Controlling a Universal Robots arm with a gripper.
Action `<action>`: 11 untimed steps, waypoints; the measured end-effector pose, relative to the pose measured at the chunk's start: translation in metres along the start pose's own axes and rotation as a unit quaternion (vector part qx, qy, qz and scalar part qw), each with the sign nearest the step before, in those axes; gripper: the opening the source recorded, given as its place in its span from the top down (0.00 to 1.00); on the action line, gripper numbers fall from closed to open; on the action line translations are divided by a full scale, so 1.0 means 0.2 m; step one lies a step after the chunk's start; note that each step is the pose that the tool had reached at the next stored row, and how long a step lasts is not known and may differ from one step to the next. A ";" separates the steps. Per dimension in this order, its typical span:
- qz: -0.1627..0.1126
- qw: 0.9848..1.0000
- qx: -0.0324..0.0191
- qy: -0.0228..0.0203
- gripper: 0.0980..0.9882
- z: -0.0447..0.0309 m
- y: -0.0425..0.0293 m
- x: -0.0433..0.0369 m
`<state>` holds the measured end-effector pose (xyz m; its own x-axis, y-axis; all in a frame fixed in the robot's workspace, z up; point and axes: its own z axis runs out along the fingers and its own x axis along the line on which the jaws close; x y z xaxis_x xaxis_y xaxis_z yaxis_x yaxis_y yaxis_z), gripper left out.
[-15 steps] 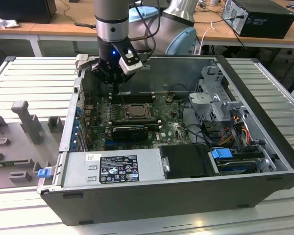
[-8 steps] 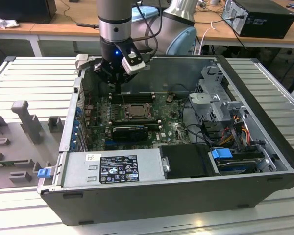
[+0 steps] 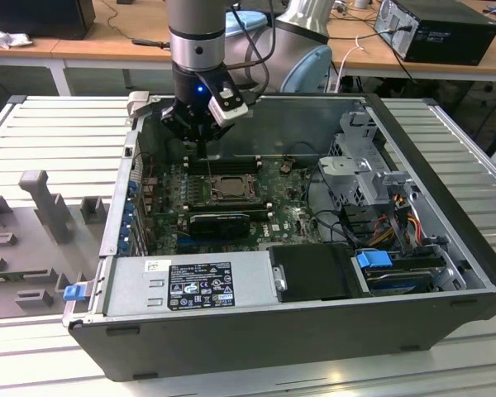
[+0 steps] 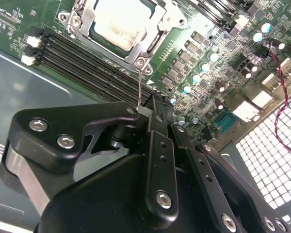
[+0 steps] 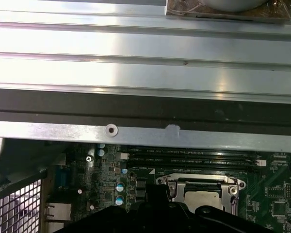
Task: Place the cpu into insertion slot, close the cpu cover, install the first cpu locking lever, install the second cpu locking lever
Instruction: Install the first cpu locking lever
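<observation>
Leftmost in the exterior view, a grey slotted fixture (image 3: pixel 41 207) lies on the ribbed worktop (image 3: pixel 58 132) beside the open computer case (image 3: pixel 256 331). Further right, the arm descends vertically from the far edge of the scene into the case, its wrist plumb and its gripper (image 3: pixel 200 142) pointing down over the far side of the green motherboard (image 3: pixel 289 219).

The cpu (image 4: pixel 120 22) already lies in the insertion slot (image 3: pixel 229 188), its pale metal top showing through the square opening of the cpu cover (image 4: pixel 157 26), which appears folded down flat around it; both wrist views agree, the first wrist view showing the chip (image 5: pixel 203 198) framed by the plate. A thin wire locking lever (image 4: pixel 140 90) rises from the corner of the socket to the gripper, whose black fingers (image 4: pixel 157 145) stand nearly together with the lever's upper end at or between the tips; whether they actually pinch it cannot be told. Long black memory slots (image 4: pixel 87 60) run between socket and gripper.

Judged from this, the step in hand is a locking lever. Doing it well calls for following the lever's arc about its hinge, pressing down steadily, then moving it sideways under its retaining hook without scraping the capacitors (image 4: pixel 203 68) nearby.

At the exterior view's right sit the drive bays (image 3: pixel 372 178) and cable bundle (image 3: pixel 397 219).
</observation>
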<state>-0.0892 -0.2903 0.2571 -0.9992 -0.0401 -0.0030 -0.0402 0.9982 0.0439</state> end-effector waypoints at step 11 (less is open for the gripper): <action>0.000 1.000 0.000 0.000 0.99 0.001 -0.002 -0.048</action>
<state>-0.0795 -0.2903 0.2570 -0.9992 -0.0402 -0.0030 -0.0403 0.9982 0.0438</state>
